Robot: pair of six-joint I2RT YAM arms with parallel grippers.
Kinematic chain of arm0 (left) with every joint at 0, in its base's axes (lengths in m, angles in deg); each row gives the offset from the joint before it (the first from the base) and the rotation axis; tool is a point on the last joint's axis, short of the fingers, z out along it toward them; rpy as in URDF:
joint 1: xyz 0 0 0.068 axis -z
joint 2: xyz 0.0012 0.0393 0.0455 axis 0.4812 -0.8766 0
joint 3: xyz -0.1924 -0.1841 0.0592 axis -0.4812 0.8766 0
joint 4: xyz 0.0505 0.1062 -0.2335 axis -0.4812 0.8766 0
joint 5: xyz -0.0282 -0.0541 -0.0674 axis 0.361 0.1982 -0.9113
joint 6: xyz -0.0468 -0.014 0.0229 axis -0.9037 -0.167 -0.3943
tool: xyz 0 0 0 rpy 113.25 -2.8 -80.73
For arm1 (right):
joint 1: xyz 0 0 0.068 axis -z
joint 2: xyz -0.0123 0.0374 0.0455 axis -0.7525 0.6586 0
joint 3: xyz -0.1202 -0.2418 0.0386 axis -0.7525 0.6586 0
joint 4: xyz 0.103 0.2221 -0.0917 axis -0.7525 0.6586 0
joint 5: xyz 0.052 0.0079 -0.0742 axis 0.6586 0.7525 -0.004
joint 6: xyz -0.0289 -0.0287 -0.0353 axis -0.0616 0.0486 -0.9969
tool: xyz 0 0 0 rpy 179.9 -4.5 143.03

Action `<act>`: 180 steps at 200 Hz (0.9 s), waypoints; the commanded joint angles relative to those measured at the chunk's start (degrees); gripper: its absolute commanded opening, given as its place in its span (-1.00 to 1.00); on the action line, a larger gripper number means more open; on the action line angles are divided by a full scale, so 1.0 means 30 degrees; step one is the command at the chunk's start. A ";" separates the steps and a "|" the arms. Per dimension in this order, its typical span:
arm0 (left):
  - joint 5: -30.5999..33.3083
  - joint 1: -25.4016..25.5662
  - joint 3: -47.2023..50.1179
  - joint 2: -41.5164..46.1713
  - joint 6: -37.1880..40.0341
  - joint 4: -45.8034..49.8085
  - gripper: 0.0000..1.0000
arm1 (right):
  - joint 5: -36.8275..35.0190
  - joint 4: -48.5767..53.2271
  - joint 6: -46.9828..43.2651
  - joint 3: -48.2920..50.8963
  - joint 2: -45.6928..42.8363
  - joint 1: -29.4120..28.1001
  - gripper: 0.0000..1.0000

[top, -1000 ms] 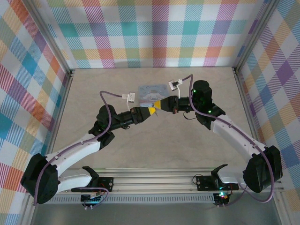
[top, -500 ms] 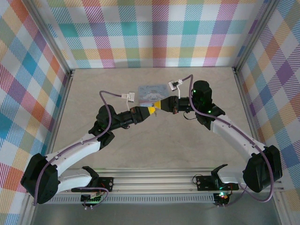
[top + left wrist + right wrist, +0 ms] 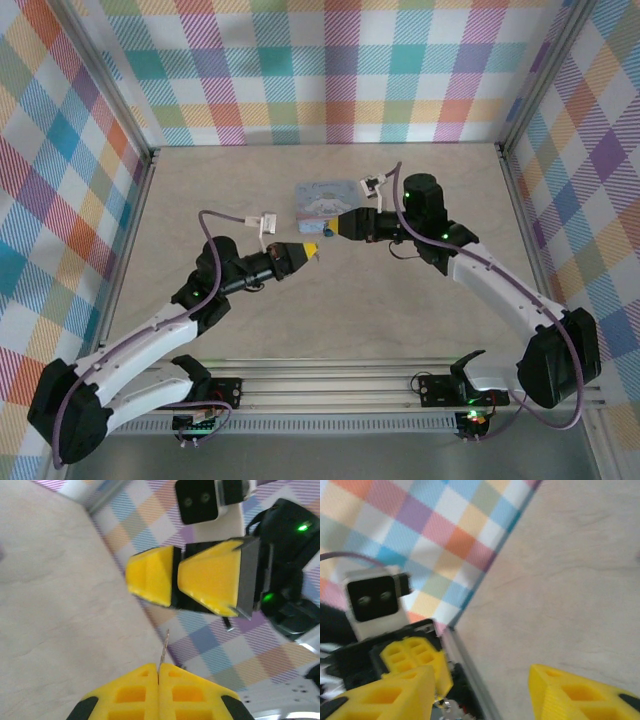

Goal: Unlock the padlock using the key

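1. The left hand has pulled back toward the arm bases. A second ago its tip met the right hand just on the near side of the tin; now there is open table between the two hands. My reading is that the key has come away from the lock, so the unlocking step is either interrupted or needs a fresh approach. Nothing shows a shackle sprung open.
2. In its own wrist view the left hand's fingers are pressed flat together, pinching the key. It shows as a thin metal sliver poking straight out from the seam and aimed toward the other hand.
3. The right hand sits just nearer than the tin's near right corner. Its wrist view shows its fingers set apart with bare table between them and nothing clearly gripped, though that picture is blurred.
4. The padlock is a small blue speck at the right hand's tip, just near of the tin. I cannot tell whether it hangs from a finger or lies on the table beneath.
5. The tin lies flat beyond both hands, touched by neither.
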 commanded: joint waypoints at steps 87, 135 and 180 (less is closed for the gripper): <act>0.4230 -0.0667 0.1498 0.0220 0.4312 0.6525 -1.00 | -1.3957 0.1755 -0.4105 -0.3165 0.9741 -0.2894 0.23; 0.2172 -0.2399 0.2230 -0.2402 0.3877 0.3302 -1.00 | -1.5982 0.0194 -0.4218 -0.4465 1.2486 -0.3032 0.23; 0.0010 -0.4517 0.3234 -0.4390 0.2842 -0.0084 -1.00 | -1.7148 -0.0367 -0.4526 -0.5058 1.3452 -0.3153 0.22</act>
